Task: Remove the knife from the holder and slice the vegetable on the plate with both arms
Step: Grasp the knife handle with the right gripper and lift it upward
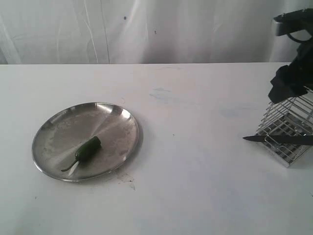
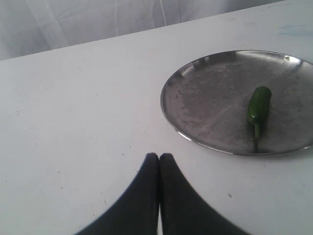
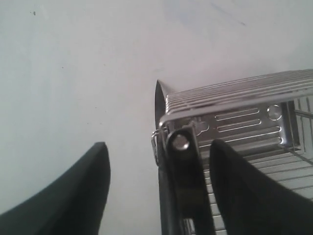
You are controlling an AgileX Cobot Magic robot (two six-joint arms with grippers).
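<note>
Where things sit on the bench (image 1: 195,196): plate (image 1: 38,147) toward the left edge, holder (image 1: 288,125) far over on the right side, well apart.
Right arm (image 1: 293,73): hangs directly over the holder, mostly out of frame in the exterior view.
Holder: wire basket cut off by the frame; I cannot tell whether it stands upright or leans.
Knife (image 1: 274,139): threaded through the holder, long axis running left to right along the bench, tip poking out toward the plate.
Right claw (image 3: 159,146): wide open and holding nothing, with the knife handle between its jaws at the holder's rim; much the nearer arm.
Left claw (image 2: 159,156): closed on nothing, low over the bench, near the plate.
Pepper (image 1: 88,148): lies on the plate, whole, stem toward the front rim.
Next move, by my judgement: close across the handle, then draw out along the knife's axis.
Hidden: much of the blade behind the wires, the handle's end, and whether the jaws touch the handle.
</note>
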